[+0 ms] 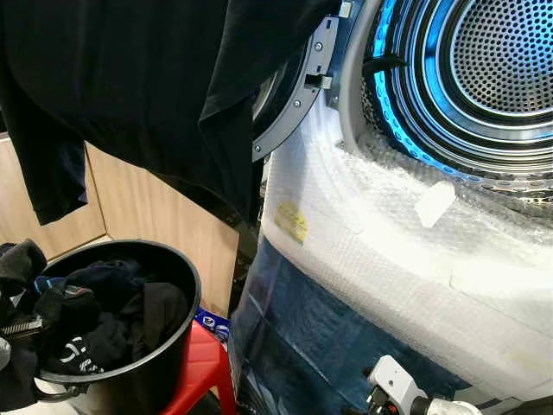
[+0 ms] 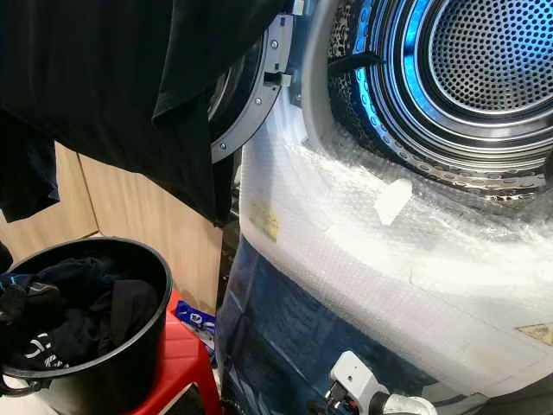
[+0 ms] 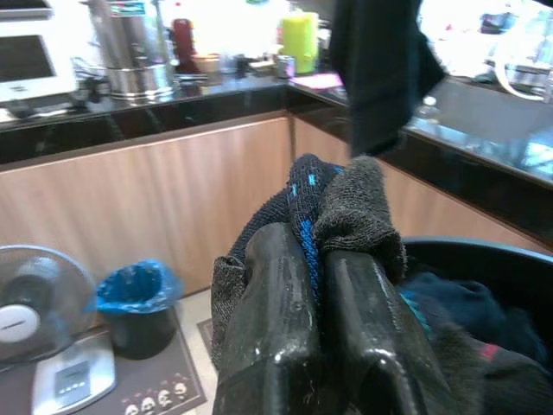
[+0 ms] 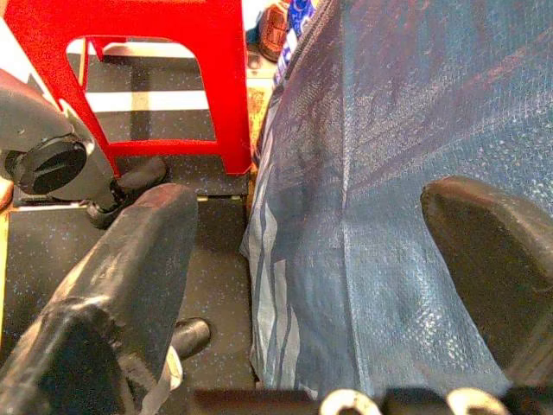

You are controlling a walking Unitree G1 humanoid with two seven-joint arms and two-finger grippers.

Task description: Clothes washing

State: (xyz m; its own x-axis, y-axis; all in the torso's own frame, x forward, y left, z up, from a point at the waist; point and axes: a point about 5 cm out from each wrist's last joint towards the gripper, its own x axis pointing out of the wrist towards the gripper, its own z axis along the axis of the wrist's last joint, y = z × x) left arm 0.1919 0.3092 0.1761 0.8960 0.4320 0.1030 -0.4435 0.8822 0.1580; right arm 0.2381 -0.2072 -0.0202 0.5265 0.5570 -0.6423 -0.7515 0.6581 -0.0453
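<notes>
A black bucket point(image 1: 185, 275) full of dark clothes stands at the lower left. Just above its rim, my left gripper point(image 3: 315, 252) is shut on a dark sock point(image 3: 350, 203) with blue flecks; the same sock point(image 1: 19, 262) shows at the left edge of the eye view. A large black garment point(image 1: 130, 86) hangs over the open washer door point(image 1: 298, 97). To the right, the blue-lit drum point(image 1: 501, 52) stands open. My right gripper point(image 4: 315, 212) hangs low in front of the washer, open and holding nothing; its arm point(image 1: 403, 386) shows at the bottom.
The bucket rests on a red stool point(image 1: 203, 363). Bubble wrap point(image 1: 371, 225) and a blue tarp point(image 1: 320, 337) cover the washer front. Wooden cabinets point(image 1: 147, 199) stand behind. A fan point(image 3: 34, 303) and a blue-lined bin point(image 3: 134, 298) are on the floor.
</notes>
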